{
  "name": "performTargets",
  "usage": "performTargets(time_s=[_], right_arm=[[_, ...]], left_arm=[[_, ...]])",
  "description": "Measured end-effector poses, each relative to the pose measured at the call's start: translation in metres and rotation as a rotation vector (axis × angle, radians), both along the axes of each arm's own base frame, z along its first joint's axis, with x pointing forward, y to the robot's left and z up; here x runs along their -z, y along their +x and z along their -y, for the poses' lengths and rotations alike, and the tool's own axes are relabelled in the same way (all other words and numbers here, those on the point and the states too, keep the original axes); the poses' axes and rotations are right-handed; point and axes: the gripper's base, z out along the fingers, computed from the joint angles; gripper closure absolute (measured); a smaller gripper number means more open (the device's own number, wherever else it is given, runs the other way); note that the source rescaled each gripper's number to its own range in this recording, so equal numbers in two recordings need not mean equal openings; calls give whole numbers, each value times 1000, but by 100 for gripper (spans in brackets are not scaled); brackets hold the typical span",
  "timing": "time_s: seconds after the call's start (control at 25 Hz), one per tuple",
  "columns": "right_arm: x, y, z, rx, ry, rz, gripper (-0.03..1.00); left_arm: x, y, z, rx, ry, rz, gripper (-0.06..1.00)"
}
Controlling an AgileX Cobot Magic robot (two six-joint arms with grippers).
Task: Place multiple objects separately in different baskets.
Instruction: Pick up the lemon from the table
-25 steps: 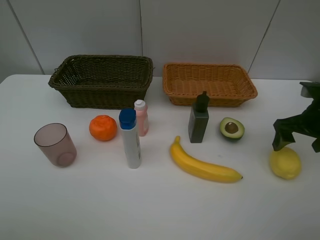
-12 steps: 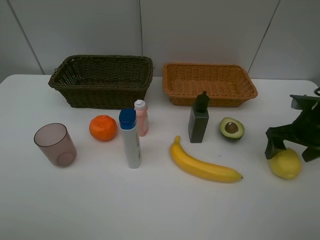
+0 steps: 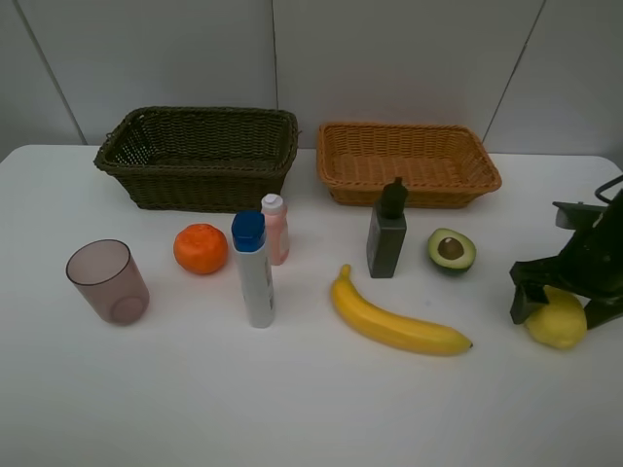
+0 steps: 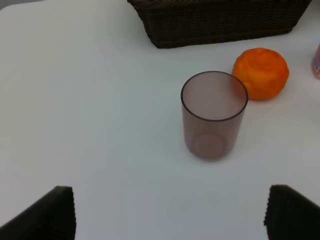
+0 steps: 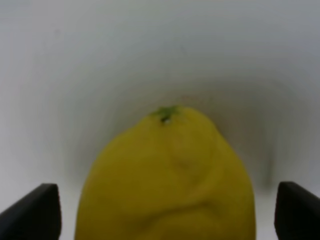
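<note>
A yellow lemon (image 3: 559,325) lies on the white table at the far right. My right gripper (image 3: 564,311) is down over it and open, with one dark finger on each side. In the right wrist view the lemon (image 5: 170,175) fills the space between the fingertips (image 5: 35,212), and a gap shows on both sides. My left gripper (image 4: 170,215) is open above the table, short of the mauve cup (image 4: 214,115) and the orange (image 4: 260,73). The dark basket (image 3: 195,115) and the orange-tan basket (image 3: 409,131) stand at the back.
Between the baskets and the front edge stand the cup (image 3: 107,282), orange (image 3: 201,248), white blue-capped bottle (image 3: 255,277), pink bottle (image 3: 276,230) and dark green bottle (image 3: 386,233). The halved avocado (image 3: 452,251) and banana (image 3: 394,319) lie left of the lemon.
My right gripper has come down and slightly left, from above the lemon to astride it. Nothing else on the table has moved.
</note>
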Motion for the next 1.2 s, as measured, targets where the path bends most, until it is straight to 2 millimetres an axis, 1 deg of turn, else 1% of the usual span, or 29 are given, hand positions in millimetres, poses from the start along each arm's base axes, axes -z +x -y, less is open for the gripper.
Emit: performTargets(time_s=[0.2,0.28,0.4,1.2], right_arm=[[3,0,0,2,3,-10,31],[3,0,0,2,3,-10,39],[3,0,0,1,2,-10,56],[1,0,0,0,3,-27,57]], left_arm=[[0,0,0,0,0,0,-6],[0,0,0,0,0,0,-6],[0,0,0,0,0,0,-6],[0,0,0,0,0,0,-6]])
